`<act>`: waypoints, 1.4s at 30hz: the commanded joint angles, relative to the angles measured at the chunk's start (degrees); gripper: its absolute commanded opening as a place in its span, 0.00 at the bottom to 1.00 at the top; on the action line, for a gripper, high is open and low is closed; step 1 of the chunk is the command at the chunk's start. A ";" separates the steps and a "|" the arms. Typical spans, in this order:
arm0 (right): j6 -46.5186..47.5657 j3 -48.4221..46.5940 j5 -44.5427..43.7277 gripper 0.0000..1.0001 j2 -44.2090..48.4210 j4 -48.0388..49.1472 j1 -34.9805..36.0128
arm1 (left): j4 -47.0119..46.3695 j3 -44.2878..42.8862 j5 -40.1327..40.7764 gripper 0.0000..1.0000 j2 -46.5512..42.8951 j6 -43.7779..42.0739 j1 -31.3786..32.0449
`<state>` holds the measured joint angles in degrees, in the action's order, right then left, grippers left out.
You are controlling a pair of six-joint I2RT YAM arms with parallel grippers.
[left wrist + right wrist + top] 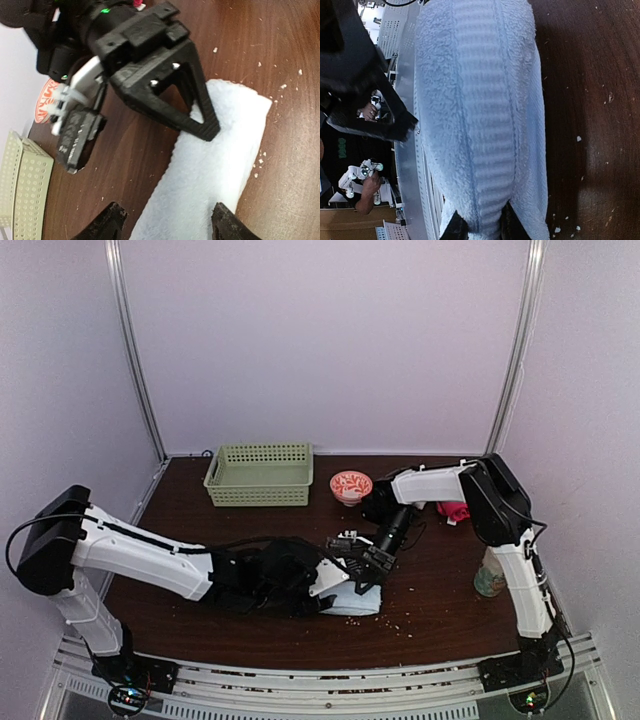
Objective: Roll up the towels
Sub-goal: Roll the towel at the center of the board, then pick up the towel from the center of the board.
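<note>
A light blue towel lies partly rolled on the dark wood table near the front middle. My right gripper is shut, pinching a ridge of the towel between its fingers. In the top view it comes down onto the towel's far end. My left gripper is open, its fingertips wide apart astride the towel; one tip is over bare wood, the other at the towel's right edge. A finger of the right gripper presses on the towel just ahead of it.
A green perforated basket stands at the back left, a red-and-white bowl beside it. A pink object and an upright container sit at the right by the right arm. Crumbs dot the wood around the towel.
</note>
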<state>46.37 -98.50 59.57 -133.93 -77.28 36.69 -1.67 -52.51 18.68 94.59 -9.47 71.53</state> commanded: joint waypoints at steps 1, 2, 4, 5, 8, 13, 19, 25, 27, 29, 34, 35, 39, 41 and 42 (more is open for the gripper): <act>-2.05 0.33 -4.35 0.10 -4.09 -0.44 -0.51 | 2.73 -4.94 -2.49 0.62 5.25 -6.98 1.69; -2.29 0.26 -4.05 0.10 -4.33 -0.44 -0.56 | 3.19 -5.66 -2.80 0.61 6.33 -7.50 1.88; -2.66 0.24 -3.73 0.10 -4.71 -0.49 -0.69 | 4.14 -6.77 -3.31 0.60 8.22 -8.28 2.18; -2.68 0.31 -3.66 0.10 -4.90 -0.48 -0.78 | 4.85 -7.22 -3.51 0.60 9.11 -8.70 2.33; -2.69 0.37 -2.86 0.10 -5.82 -0.48 -1.21 | 6.44 -8.25 -4.22 0.62 10.93 -9.36 2.61; -4.64 0.37 -1.59 0.10 -6.90 -0.51 -1.40 | 7.49 -9.81 -0.42 0.64 14.02 -10.25 2.95; -5.30 0.60 0.22 0.10 -7.14 -0.60 -1.66 | 7.18 -11.21 5.93 0.63 18.49 -14.17 4.65; -5.43 1.00 1.45 0.11 -6.92 -0.60 -2.44 | 3.92 -10.51 13.60 0.55 22.04 -18.93 6.30; -5.50 1.16 1.74 0.12 -6.68 -0.60 -2.63 | 2.44 -9.89 15.20 0.48 22.13 -19.51 6.56; -5.51 1.24 2.10 0.16 -6.05 -0.59 -2.75 | 1.00 -9.21 16.41 0.39 21.71 -19.66 6.67; -4.23 1.86 1.37 0.35 -0.72 -0.57 -3.09 | -1.07 -7.97 15.20 0.23 18.10 -19.17 6.59; -4.42 1.69 0.77 0.37 0.80 -0.59 -3.21 | -0.87 -7.97 14.95 0.21 17.04 -18.93 6.56; -6.28 -0.29 -1.14 0.45 8.15 -0.60 -5.37 | 1.03 -8.86 13.54 0.19 13.52 -17.10 5.91; -6.37 -1.47 -2.11 0.51 12.20 -0.59 -7.33 | 3.76 -10.33 10.15 0.19 11.64 -14.54 4.58; -6.39 -2.21 -2.88 0.53 14.29 -0.54 -8.11 | 6.35 -11.95 6.90 0.19 11.10 -12.28 3.39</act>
<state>40.40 -97.65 61.10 -129.03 -78.50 32.38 -0.38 -61.49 32.77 110.50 -27.11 77.56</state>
